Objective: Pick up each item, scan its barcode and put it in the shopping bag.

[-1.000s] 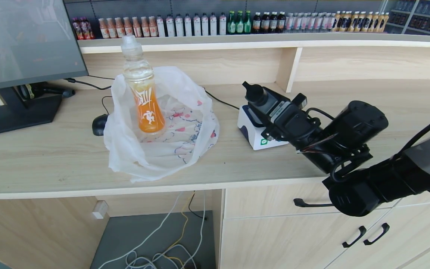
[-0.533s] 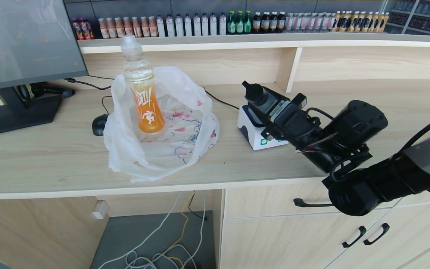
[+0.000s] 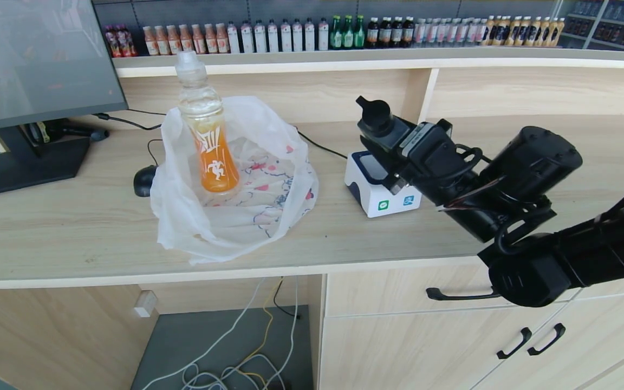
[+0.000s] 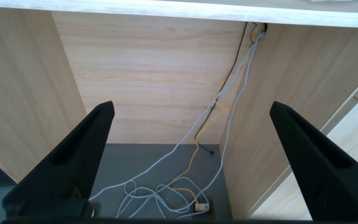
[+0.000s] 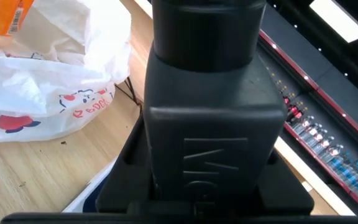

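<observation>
Wood-grain counter point(image 3: 73, 238) carries the white shopping bag point(image 3: 268, 211); the orange bottle point(image 3: 212, 157) stands upright inside the bag, long axis vertical, neck above the bag's rim. The white scanner point(image 3: 382, 201) sits just beside the bag on the robot's right, with the right gripper point(image 3: 374, 112) above it; it is closed on a black object. From the right gripper, judged the nearer, the bottle lies leftward; the left gripper point(image 4: 191, 112) hangs spread wide and empty, lower than the bag.
</observation>
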